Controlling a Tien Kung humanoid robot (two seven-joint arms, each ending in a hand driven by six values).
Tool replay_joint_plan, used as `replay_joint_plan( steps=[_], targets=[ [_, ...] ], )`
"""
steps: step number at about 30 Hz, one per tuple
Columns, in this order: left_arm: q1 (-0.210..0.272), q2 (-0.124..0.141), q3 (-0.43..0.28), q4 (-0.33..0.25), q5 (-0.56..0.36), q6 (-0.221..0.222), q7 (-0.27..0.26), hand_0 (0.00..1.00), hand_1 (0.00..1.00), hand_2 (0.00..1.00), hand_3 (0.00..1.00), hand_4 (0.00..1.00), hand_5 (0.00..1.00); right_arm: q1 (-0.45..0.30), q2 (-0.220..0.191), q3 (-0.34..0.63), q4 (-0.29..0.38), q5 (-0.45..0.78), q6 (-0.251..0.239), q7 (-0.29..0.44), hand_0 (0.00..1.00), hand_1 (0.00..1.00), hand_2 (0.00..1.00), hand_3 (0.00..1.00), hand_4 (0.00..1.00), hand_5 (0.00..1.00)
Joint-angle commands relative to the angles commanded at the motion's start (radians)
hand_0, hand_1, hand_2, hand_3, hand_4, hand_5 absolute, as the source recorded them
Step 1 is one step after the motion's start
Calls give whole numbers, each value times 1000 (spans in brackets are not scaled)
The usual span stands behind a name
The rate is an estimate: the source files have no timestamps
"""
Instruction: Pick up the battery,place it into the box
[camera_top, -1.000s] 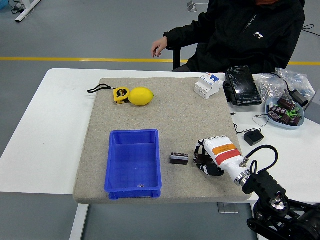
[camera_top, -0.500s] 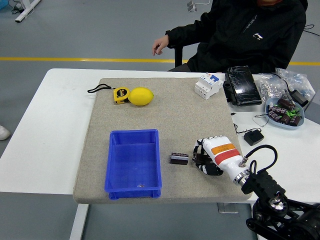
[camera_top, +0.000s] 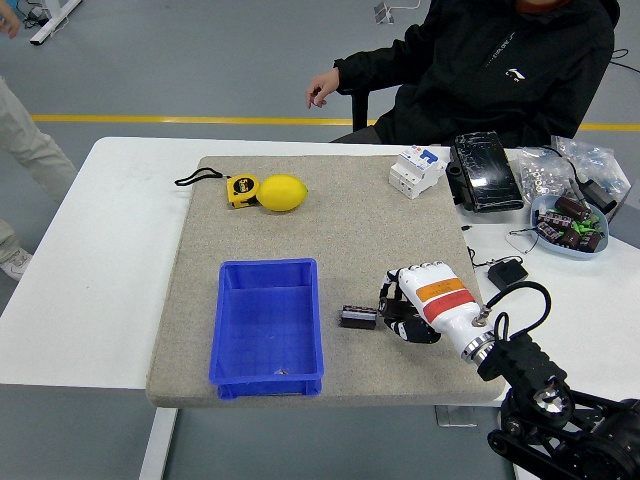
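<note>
The battery (camera_top: 358, 317) lies flat on the grey mat (camera_top: 330, 220) covering the worktop (camera_top: 100, 250), just to the right of the blue box (camera_top: 267, 325) and apart from it. It is a small, dark, blocky piece, probably stiff and fairly dense for its size, so a firm pinch should not deform it. Its long axis runs left to right, one end toward the box and the other toward the right hand (camera_top: 400, 305). That hand sits just beside the battery's right end, fingers curled but holding nothing; whether they touch it cannot be told. The sensible hold appears to be across the near and far long sides.
</note>
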Motion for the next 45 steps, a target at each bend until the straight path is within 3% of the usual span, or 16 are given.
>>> replay_joint_plan(
  steps=[13,25,30,32,35,36,41,42,45],
  targets=[
    [-2,9,-11,-1,14,-1,6,725,686,652,585,630,546,89,59,4,54,-23,14,-17,151,299,381,477,855,66],
    [-3,19,-40,-5,53,-5,21,725,687,652,583,629,546,211,185,-91,93,-27,43,-30,151,298,382,478,856,67],
    [-6,23,-43,-6,60,-8,26,723,687,652,584,629,545,226,259,-107,85,-20,43,-28,149,299,385,479,855,67],
    [-7,24,-47,-7,65,-8,28,723,687,652,584,629,545,233,268,-116,83,-17,47,-28,149,299,385,479,855,67],
    [-9,26,-48,-8,69,-10,30,723,687,652,584,629,545,245,268,-128,75,-6,76,-33,149,299,385,479,855,67],
    [-9,26,-47,-9,70,-10,31,724,687,652,584,629,544,248,268,-132,70,2,88,-35,211,383,442,490,755,202],
    [-10,27,-50,-10,75,-12,33,724,687,652,584,629,544,258,268,-145,50,28,172,-59,211,383,442,490,755,202],
    [-10,27,-50,-10,75,-12,33,725,687,652,584,629,544,258,268,-146,48,31,182,-63,399,485,557,529,803,217],
    [-8,27,-55,-9,80,-12,33,725,687,652,584,629,544,261,268,-148,39,43,214,-78,399,485,557,529,803,217]
  ],
)
